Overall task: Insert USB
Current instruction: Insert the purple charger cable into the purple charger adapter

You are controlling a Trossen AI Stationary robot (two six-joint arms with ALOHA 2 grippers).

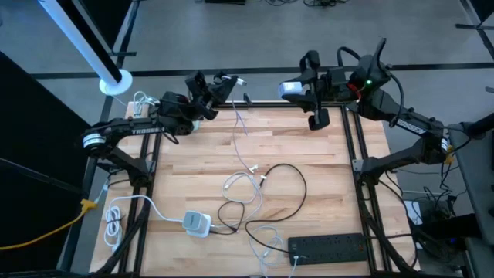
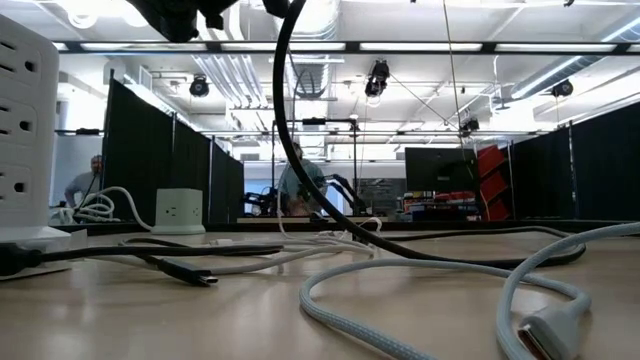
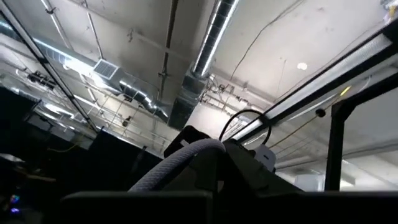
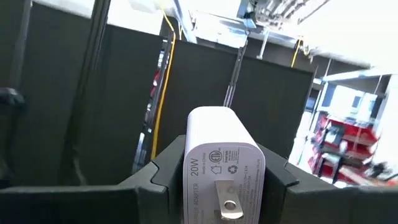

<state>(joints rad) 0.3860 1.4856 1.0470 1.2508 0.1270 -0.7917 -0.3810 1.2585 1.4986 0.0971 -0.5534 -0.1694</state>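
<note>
Clamped between the right end effector (image 4: 214, 180) fingers at centre frame, prongs toward the camera, sits the white charger (image 4: 217, 158), while the left end effector (image 1: 218, 86), upper left of centre over the bench (image 1: 309, 154), pinches the white USB cable (image 1: 241, 127).

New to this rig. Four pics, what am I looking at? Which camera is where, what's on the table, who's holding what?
It is a robot with two dark arms at a wooden table. The high view looks down at an angle. The low view sits at table height. The other two cameras ride on the wrists.

The right gripper, raised over the far edge, is shut on a white 20W wall charger, prongs toward the camera. The left gripper, also up at the far edge, holds one end of a thin white cable that trails down onto the table.

Also on the table: a black power strip, a grey adapter, a black cable and a white outlet cube.
</note>
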